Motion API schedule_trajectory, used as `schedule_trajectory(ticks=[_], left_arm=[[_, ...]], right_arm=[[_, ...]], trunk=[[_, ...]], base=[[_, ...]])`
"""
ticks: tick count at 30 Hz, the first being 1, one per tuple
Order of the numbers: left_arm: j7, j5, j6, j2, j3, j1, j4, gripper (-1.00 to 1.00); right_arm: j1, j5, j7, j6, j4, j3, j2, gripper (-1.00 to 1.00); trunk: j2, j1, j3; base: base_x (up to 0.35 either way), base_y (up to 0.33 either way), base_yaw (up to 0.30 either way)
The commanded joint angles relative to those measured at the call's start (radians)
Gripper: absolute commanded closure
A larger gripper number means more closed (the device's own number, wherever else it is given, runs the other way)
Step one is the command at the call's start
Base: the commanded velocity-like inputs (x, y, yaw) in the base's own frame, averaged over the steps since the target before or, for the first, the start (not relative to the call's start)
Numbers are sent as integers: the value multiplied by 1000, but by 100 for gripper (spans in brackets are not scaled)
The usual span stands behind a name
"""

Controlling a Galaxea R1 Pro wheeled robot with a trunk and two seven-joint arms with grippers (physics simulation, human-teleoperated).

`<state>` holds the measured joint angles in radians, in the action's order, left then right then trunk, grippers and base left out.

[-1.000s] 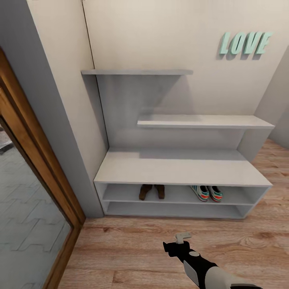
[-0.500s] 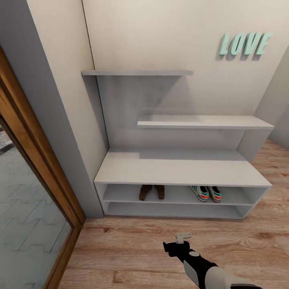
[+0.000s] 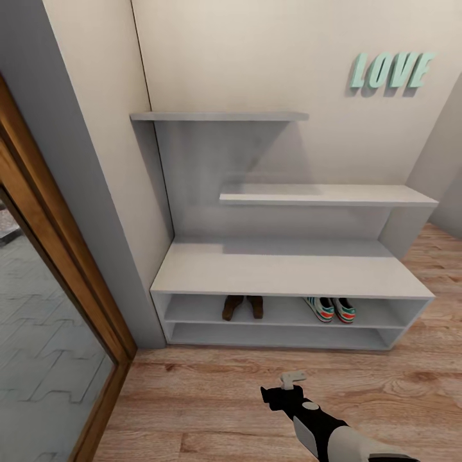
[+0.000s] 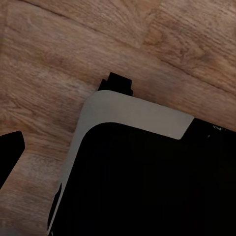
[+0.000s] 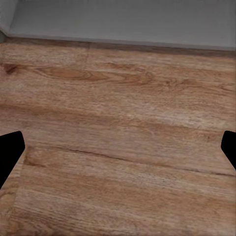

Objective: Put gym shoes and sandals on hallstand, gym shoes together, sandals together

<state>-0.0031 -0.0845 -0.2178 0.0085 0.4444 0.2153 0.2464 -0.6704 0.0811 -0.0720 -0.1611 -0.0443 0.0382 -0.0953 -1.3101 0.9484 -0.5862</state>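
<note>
The hallstand is holding all four items on its upper open shelf: the two sandals are sitting side by side at the left, the two gym shoes side by side at the right. Nothing is changing across the last second; shoes and arm are keeping their positions, suggesting the task is essentially complete. The right gripper is hovering empty, fingers spread, over the corridor floor. The left gripper's state cannot be told

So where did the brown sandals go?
In the head view the sandals sit together on the upper shoe shelf of the hallstand, towards its left end, with the gym shoes further right on the same shelf.
</note>
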Motion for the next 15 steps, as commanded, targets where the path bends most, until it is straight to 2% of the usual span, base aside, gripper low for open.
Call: schedule_trajectory(ticks=[1, 15], left_arm=[[0, 0, 0, 0, 0, 0, 0, -100], [0, 0, 0, -1, 0, -1, 0, -100]], right_arm=[[0, 0, 0, 0, 0, 0, 0, -100], [0, 0, 0, 0, 0, -1, 0, -100]], trunk=[[0, 0, 0], [0, 0, 0]], base=[[0, 0, 0], [0, 0, 0]])
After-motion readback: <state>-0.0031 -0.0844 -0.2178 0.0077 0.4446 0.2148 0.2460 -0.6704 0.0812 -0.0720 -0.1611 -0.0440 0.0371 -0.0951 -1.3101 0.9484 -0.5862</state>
